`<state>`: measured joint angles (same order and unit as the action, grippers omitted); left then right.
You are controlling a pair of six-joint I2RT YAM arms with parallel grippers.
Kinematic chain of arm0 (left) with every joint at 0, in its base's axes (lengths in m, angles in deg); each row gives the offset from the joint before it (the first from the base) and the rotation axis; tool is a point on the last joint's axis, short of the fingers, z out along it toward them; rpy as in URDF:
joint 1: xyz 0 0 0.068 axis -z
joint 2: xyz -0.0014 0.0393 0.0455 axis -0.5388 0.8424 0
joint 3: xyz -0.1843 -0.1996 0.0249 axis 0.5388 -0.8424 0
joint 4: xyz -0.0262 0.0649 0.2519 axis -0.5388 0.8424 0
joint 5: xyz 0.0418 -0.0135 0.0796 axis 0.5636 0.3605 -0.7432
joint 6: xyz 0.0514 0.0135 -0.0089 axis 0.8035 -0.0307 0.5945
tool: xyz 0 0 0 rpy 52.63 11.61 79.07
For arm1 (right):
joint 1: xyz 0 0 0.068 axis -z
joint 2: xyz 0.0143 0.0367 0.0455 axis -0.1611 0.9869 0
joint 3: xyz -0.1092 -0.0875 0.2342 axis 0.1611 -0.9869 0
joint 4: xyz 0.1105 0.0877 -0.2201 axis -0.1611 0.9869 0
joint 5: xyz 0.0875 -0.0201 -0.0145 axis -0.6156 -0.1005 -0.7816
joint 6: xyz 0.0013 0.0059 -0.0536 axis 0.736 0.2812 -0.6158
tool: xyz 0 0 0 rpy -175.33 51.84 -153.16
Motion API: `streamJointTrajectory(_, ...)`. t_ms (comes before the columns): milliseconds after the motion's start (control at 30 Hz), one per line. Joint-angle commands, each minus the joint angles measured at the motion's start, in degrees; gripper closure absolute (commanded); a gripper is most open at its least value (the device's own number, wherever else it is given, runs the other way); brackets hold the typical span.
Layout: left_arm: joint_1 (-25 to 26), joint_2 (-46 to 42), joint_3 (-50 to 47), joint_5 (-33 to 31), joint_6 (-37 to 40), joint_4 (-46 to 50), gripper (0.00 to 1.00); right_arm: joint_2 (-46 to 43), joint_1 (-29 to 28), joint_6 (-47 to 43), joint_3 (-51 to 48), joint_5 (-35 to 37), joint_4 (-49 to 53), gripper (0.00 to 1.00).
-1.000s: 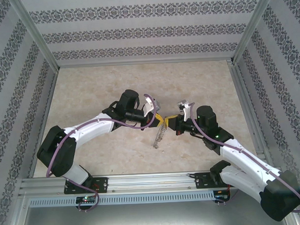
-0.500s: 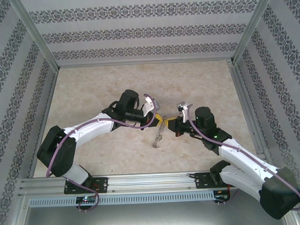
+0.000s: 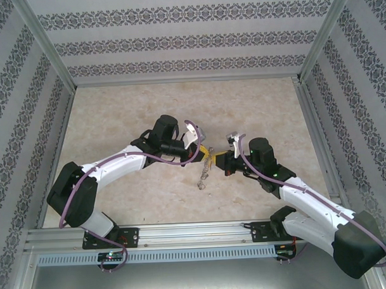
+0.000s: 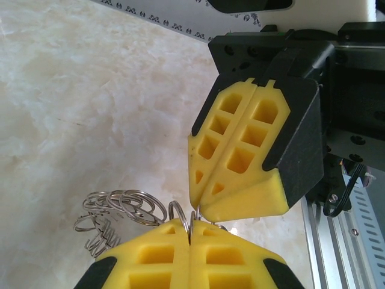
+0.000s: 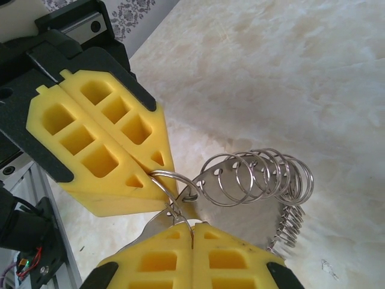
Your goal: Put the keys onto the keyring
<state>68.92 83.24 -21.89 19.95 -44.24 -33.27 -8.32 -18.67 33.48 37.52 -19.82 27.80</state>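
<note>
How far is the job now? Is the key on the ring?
Done: the shut left gripper and right gripper both pinch the keyring. In hand: they meet at one loop of it. Left: I cannot make out the key, so threading it is unconfirmed.

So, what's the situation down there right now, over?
Left fingers shut on the keyring. Right fingers shut on it too, tips close together. Its small rings hang loose alongside. Nothing seen blocking.
</note>
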Motion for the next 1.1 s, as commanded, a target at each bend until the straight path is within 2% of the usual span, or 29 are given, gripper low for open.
streamJointTrajectory(0,0.2,-1.7,1.2,1.7,1.4,-2.4,1.0,0.7,2.7,0.8,-2.4,9.0,5.8,1.0)
streamJointTrajectory(333,0.2,0.9,1.3,-3.4,2.1,0.3,1.0,2.3,3.8,2.1,-2.3,9.1,6.5,1.0)
streamJointTrajectory(633,0.2,1.4,0.6,-3.6,0.9,-2.2,1.0,0.8,3.8,3.1,-2.0,7.7,5.1,1.0)
streamJointTrajectory(767,0.2,1.4,0.7,-2.7,0.9,-2.4,1.0,-2.9,4.8,3.4,-1.5,4.5,2.3,0.78)
streamJointTrajectory(833,0.3,1.7,1.0,-2.1,0.9,-2.2,1.0,-4.1,5.4,3.5,-1.9,2.4,-0.4,0.7)
streamJointTrajectory(1067,0.2,2.4,1.8,0.9,1.2,-1.4,1.0,-2.5,7.0,3.1,-3.1,-6.5,-9.4,0.68)
